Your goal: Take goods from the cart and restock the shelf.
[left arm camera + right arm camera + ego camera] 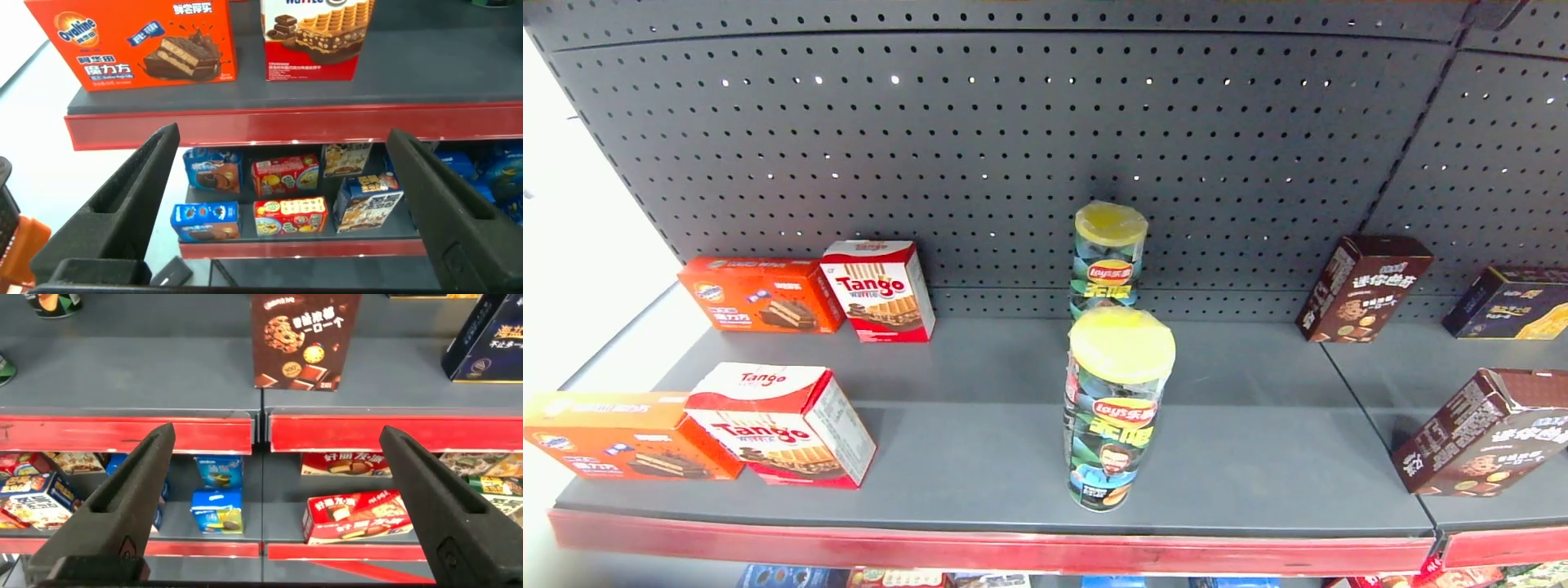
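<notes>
Your left claw (282,135) and right claw (277,431): both spread wide, empty, facing the shelf (1258,441) front.

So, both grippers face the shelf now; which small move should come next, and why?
Probably turn toward the cart to fetch an item: the left gripper and right gripper are open and hold nothing, and the shelf has bare room beside the cans.

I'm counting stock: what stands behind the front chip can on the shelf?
Behind the front chip can stands a second chip can with a yellow lid, near the pegboard back. The front can covers its base, so whether they touch is unclear.
</notes>
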